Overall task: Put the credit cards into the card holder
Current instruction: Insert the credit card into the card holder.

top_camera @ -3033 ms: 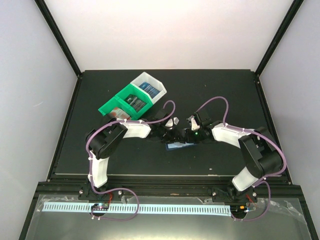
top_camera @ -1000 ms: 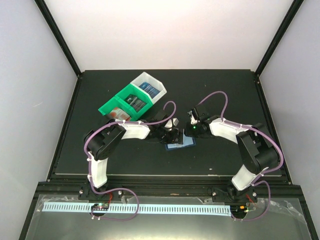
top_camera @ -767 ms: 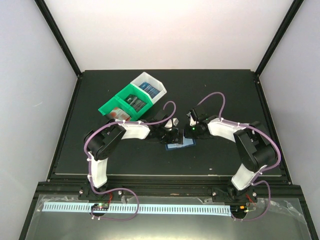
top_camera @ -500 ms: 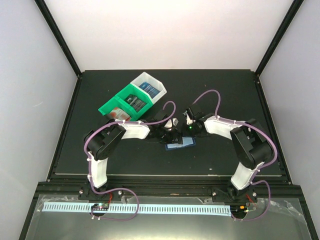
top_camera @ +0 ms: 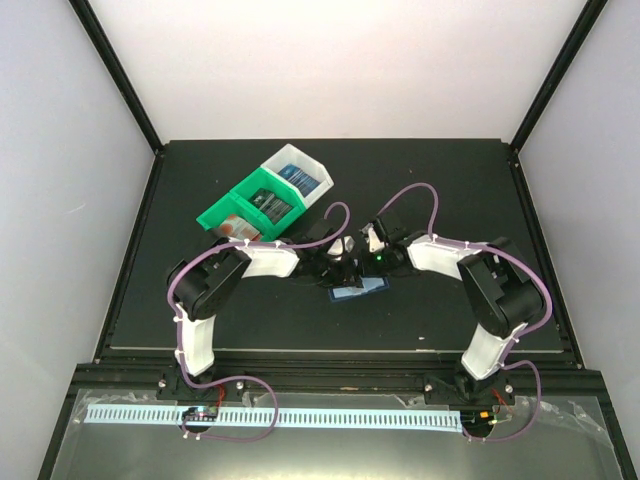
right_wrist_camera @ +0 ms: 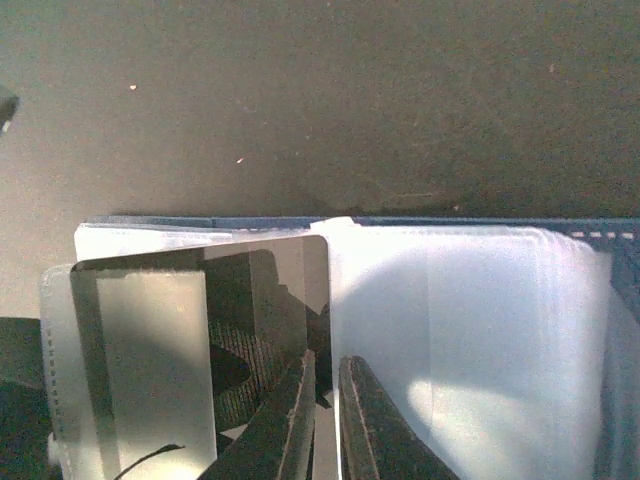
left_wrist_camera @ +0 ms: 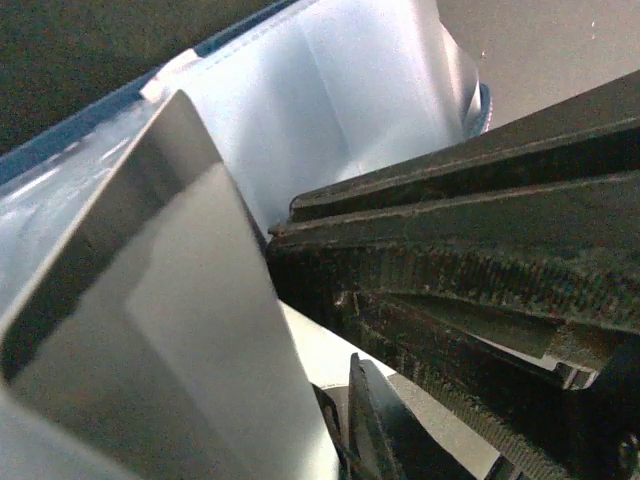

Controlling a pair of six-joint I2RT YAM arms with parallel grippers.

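The card holder (top_camera: 366, 291) lies open on the black table, its pale sleeves (right_wrist_camera: 480, 320) fanned out. A glossy clear sleeve stands on edge at the sleeves' left end; the left wrist view shows the same clear sleeve against the pale ones (left_wrist_camera: 340, 110). My right gripper (top_camera: 372, 262) (right_wrist_camera: 328, 400) is shut on one thin sleeve of the card holder. My left gripper (top_camera: 343, 264) (left_wrist_camera: 345, 440) sits right beside the clear sleeve; only one dark finger (left_wrist_camera: 385, 430) shows, so its jaws are unclear. The right gripper's ribbed fingers (left_wrist_camera: 480, 250) fill that view's right side.
A green-and-white three-compartment bin (top_camera: 212, 215) stands at the back left, with a blue card (top_camera: 300, 178), a dark card (top_camera: 275, 205) and a red-and-white card (top_camera: 235, 226) in it. Both arms meet over the table's middle, their purple cables looping above.
The right gripper has slid left and slightly back, drawing closer to the left gripper over the card holder. The left arm has barely moved.
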